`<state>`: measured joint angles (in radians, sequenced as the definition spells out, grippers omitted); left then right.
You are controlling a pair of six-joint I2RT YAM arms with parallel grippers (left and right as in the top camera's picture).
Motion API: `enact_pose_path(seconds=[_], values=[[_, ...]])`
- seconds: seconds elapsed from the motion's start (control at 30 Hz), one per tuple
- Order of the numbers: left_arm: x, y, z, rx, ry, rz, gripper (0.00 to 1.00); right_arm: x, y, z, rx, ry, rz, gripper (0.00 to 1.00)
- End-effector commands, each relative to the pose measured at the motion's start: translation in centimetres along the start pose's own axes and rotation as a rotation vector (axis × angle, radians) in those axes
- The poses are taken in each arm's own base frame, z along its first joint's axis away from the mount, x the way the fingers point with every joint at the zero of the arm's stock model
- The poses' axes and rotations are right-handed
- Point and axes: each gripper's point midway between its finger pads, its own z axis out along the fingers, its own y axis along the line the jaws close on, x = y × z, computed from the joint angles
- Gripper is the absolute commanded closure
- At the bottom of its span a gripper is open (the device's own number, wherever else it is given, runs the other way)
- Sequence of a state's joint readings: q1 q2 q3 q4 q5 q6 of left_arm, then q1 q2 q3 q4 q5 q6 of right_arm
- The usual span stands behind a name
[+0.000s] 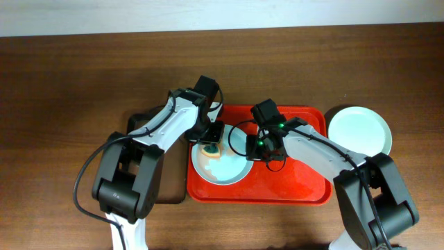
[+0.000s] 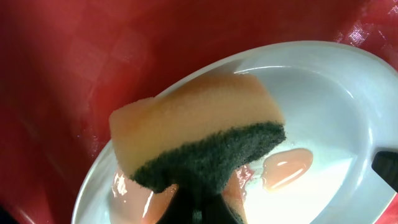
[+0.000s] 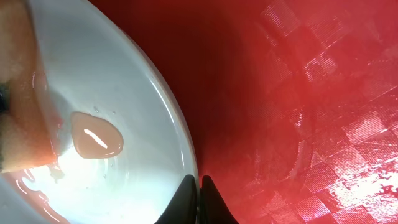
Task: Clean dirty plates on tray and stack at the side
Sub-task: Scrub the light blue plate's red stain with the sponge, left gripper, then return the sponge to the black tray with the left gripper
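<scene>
A pale blue plate [image 1: 223, 165] lies on the left part of the red tray [image 1: 291, 184]. In the left wrist view my left gripper [image 2: 198, 210] is shut on a yellow sponge [image 2: 193, 118] with a dark green scrub side, pressed onto the plate [image 2: 323, 99]. Reddish watery smears [image 2: 285, 169] lie in the dish beside the sponge. My right gripper [image 3: 199, 188] is shut on the plate's right rim [image 3: 177, 124], one finger inside and one outside. From above, the right gripper [image 1: 258, 146] is at that rim, and the left gripper [image 1: 210, 142] is over the plate's upper left.
A pale mint plate [image 1: 359, 130] rests on the wooden table to the right of the tray. A dark narrow tray [image 1: 135, 123] lies left of the red one, under my left arm. The tray's right half [image 3: 298, 93] is bare red plastic.
</scene>
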<state>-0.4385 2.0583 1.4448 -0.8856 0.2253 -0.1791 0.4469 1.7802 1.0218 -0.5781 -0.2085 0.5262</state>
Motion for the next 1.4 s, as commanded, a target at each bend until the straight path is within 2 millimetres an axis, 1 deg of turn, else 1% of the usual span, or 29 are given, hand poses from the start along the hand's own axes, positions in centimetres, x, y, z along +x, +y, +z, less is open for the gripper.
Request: enact_pose_path(seconds=[0.0, 0.03, 0.07, 0.1, 0.13, 0.17, 0.2, 0.27, 0.33, 0.37, 0.43, 0.53, 0.6, 0.63, 0.67, 0.7, 0.73, 0.77, 0.8, 0.87, 0.9, 0.93, 1.03, 1.1, 1.17, 1.23, 1.27, 1.3, 1.37], values=[[2.3, -1.1, 3.5, 0.056, 0.126, 0.043, 1.0, 0.5, -0.1, 0.1, 0.0, 0.012, 0.0, 0.96], [2.9, -3.1, 3.4, 0.152, 0.148, 0.107, 1.0, 0.5, -0.1, 0.1, 0.0, 0.012, 0.0, 0.96], [3.1, -4.3, 2.8, 0.214, 0.147, 0.134, 1.0, 0.5, -0.1, 0.1, 0.0, 0.012, 0.0, 0.96], [2.8, -4.8, 1.7, 0.239, 0.128, 0.135, 1.0, 0.5, -0.1, 0.1, 0.0, 0.011, 0.0, 0.96], [1.7, -4.9, -1.1, 0.239, 0.059, 0.144, 1.0, 0.5, -0.1, 0.1, 0.0, 0.011, 0.0, 0.96], [1.1, -4.8, -2.6, 0.23, 0.015, 0.147, 1.0, 0.5, -0.1, 0.1, 0.0, 0.012, 0.0, 0.96], [0.3, -3.8, -5.1, 0.172, -0.065, 0.147, 1.0, 0.5, -0.1, 0.1, 0.0, 0.011, 0.0, 0.96], [-0.2, -2.7, -6.4, 0.085, -0.114, 0.151, 1.0, 0.5, -0.1, 0.1, 0.0, 0.011, 0.0, 0.96], [-0.5, -2.4, -6.0, 0.069, -0.117, 0.15, 1.0, 0.5, -0.1, 0.1, 0.0, 0.011, 0.0, 0.96], [-0.7, -1.5, -5.6, 0.024, -0.119, 0.146, 1.0, 0.5, -0.1, 0.1, 0.0, 0.011, 0.0, 0.96], [-0.5, -1.0, -4.5, 0.005, -0.09, 0.139, 1.0, 0.5, -0.1, 0.1, 0.0, 0.011, 0.0, 0.96], [0.0, 0.1, -0.1, -0.006, 0.008, 0.112, 1.0, 0.5, -0.1, 0.1, 0.0, 0.011, 0.0, 0.96], [0.9, 0.6, 2.2, -0.006, 0.073, 0.08, 1.0, 0.5, -0.1, 0.1, 0.0, 0.011, 0.0, 0.96], [1.6, -0.1, 2.9, 0.05, 0.113, 0.07, 1.0, 0.5, -0.1, 0.1, 0.0, 0.011, 0.0, 0.96], [2.3, -1.3, 2.8, 0.12, 0.144, 0.061, 1.0, 0.5, -0.1, 0.1, 0.0, 0.011, 0.0, 0.96], [3.1, -3.6, 2.2, 0.261, 0.173, 0.101, 1.0, 0.5, -0.1, 0.1, 0.0, 0.011, 0.0, 0.96], [3.2, -5.1, 1.5, 0.359, 0.171, 0.13, 1.0, 0.5, -0.1, 0.1, 0.0, 0.011, 0.0, 0.96], [2.6, -5.4, 0.9, 0.398, 0.155, 0.122, 1.0, 0.5, -0.1, 0.1, 0.0, 0.011, 0.0, 0.96], [1.5, -4.7, -0.6, 0.395, 0.113, 0.108, 1.0, 0.5, -0.1, 0.1, 0.0, 0.011, 0.0, 0.96], [0.5, -3.2, -3.0, 0.356, 0.056, 0.09, 1.0, 0.5, -0.1, 0.1, 0.0, 0.011, 0.0, 0.96], [0.3, -1.4, -3.3, 0.234, 0.04, 0.074, 1.0, 0.5, -0.1, 0.1, 0.0, 0.011, 0.0, 0.96], [0.5, -0.1, -2.9, 0.141, 0.046, 0.054, 1.0, 0.5, -0.1, 0.1, 0.0, 0.011, 0.0, 0.96], [1.1, 1.5, -2.0, 0.011, 0.061, -0.006, 1.0, 0.5, -0.1, 0.1, 0.0, 0.011, 0.0, 0.96], [2.3, 2.6, -0.6, -0.059, 0.084, -0.057, 1.0, 0.5, -0.1, 0.1, 0.0, 0.011, 0.0, 0.96], [3.9, 2.1, 1.3, -0.052, 0.109, -0.054, 1.0, 0.5, -0.1, 0.1, 0.0, 0.011, 0.0, 0.96], [5.3, -0.2, 2.2, 0.046, 0.149, -0.01, 1.0, 0.5, -0.1, 0.1, 0.0, 0.011, 0.0, 0.96], [5.2, -1.4, 1.6, 0.114, 0.148, 0.031, 1.0, 0.5, -0.1, 0.1, 0.0, 0.011, 0.0, 0.96], [4.3, -1.9, 0.4, 0.146, 0.117, 0.031, 1.0, 0.5, -0.1, 0.1, 0.0, 0.011, 0.0, 0.96], [1.9, -2.7, -3.5, 0.183, -0.007, 0.048, 1.0, 0.5, -0.1, 0.1, 0.0, 0.011, 0.0, 0.96]])
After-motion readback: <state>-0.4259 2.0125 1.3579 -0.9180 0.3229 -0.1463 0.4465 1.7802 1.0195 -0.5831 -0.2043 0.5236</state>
